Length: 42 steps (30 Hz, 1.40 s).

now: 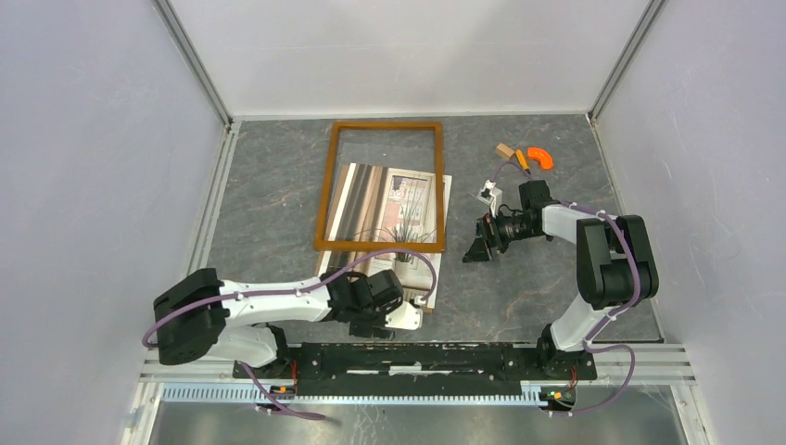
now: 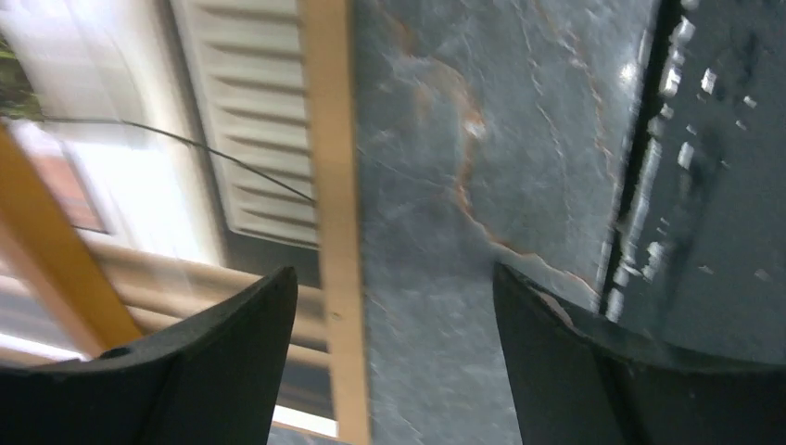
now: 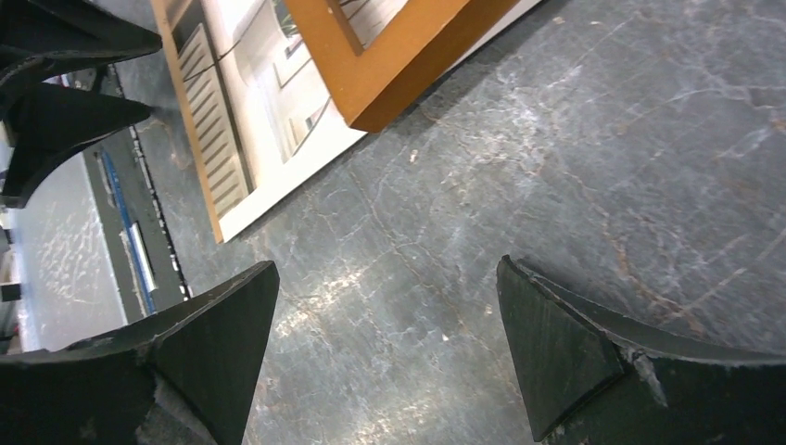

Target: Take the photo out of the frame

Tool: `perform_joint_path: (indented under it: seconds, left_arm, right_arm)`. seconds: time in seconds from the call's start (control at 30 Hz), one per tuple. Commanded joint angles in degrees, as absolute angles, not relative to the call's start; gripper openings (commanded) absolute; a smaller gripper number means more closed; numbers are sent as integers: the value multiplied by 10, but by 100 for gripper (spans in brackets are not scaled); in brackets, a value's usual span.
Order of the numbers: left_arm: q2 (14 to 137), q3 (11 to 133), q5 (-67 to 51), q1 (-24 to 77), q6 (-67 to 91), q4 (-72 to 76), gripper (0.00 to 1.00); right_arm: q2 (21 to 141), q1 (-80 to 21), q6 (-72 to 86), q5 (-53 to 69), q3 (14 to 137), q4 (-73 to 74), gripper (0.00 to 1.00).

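Note:
The orange-brown wooden frame [image 1: 380, 248] lies flat at mid-table. It rests partly on the photo [image 1: 405, 266], which shows through it and sticks out from under its near bar. My left gripper [image 1: 419, 298] is open at the photo's near edge. In the left wrist view its jaws [image 2: 389, 278] straddle the tan strip [image 2: 329, 185] along the photo's [image 2: 250, 120] near edge, gripping nothing, and the frame's bar [image 2: 56, 250] crosses at left. My right gripper [image 1: 482, 239] is open over bare table [image 3: 387, 269], right of the frame's corner [image 3: 389, 65] and the photo [image 3: 250, 93].
A small wooden block [image 1: 505, 150], a yellow stick [image 1: 522, 162] and an orange curved piece [image 1: 539, 158] lie at the far right behind my right arm. The black base rail [image 1: 417, 357] runs along the near edge. White walls enclose the grey tabletop [image 1: 269, 185].

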State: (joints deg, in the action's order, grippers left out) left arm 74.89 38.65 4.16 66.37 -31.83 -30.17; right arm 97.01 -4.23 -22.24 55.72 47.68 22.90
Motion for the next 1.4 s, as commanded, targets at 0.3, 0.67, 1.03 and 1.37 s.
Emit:
perform_joint_path:
  seconds: [0.3, 0.67, 1.03, 1.37]
  left_arm:
    - [897, 420, 185, 677, -329, -101, 48]
    - [930, 464, 120, 677, -299, -120, 36]
    - [932, 452, 95, 676, -291, -119, 34]
    - [930, 450, 95, 676, -293, -117, 32]
  right_arm:
    - [1004, -37, -210, 570, 454, 239, 78]
    - [1032, -30, -136, 624, 416, 170, 57]
    - [1077, -55, 49, 634, 365, -24, 56]
    - [1106, -75, 107, 593, 376, -85, 53]
